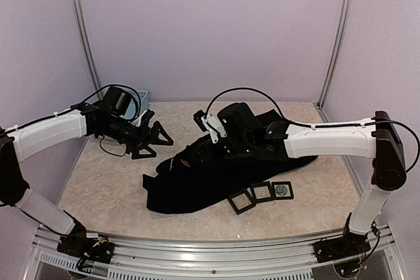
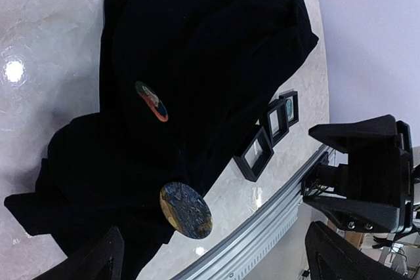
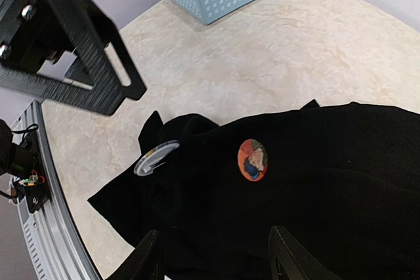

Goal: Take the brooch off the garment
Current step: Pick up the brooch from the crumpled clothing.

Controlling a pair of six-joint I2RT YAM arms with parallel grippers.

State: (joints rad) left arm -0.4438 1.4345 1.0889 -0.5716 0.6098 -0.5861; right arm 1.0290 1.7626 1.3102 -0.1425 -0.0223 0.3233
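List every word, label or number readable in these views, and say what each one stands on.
None can be read. The orange brooch on the garment and the dark round badge at its edge show only pictures. The framed item is too small to tell.

The garment (image 1: 216, 181) lies on the table (image 1: 98, 188). A basket (image 1: 143, 98) sits behind it to the left, with three frames (image 1: 262, 193) just before its front edge. One brooch (image 3: 252, 160) lies on it and a second brooch (image 3: 156, 157) at its left edge.
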